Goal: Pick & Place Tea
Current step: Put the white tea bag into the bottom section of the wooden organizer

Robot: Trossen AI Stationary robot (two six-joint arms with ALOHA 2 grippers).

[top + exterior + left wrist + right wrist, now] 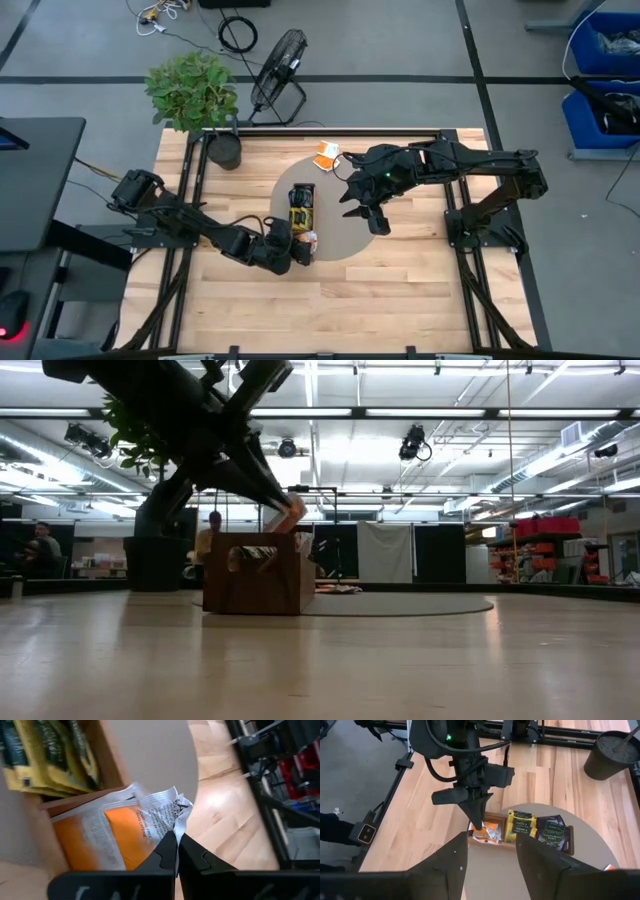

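- Your left pincer (176, 851) is clenched on just the crinkled corner of an orange-and-white sachet (120, 827), so the hold looks thin. If you swing or jerk the arm, the paper could slip out or tear at that corner.
- The sachet hangs at the end compartment of the wooden tray (302, 213), its lower edge against the tray's end wall. Judged from that, letting go now could leave it leaning on the rim or sliding out onto the grey mat (340, 245) instead of dropping inside.
- The yellow-green sachets (47, 755) sit packed upright in the next compartment. A sideways drift of the held one could catch on the divider and fold it.
- Your right pincer (490, 851) hovers with its jaws apart and nothing between them, above the mat just beside the tray. It is well above the left pincer, so the two are clear of each other.
- Relative to the left pincer, the sachet extends forward and down from the fingertips toward the tray, with only its corner pinched.
- More orange sachets (326, 155) lie on the table beyond the far end of the tray, near the right arm, apart from both pincers.
- Dark blue-black sachets (551, 831) fill the compartment past the yellow-green ones.
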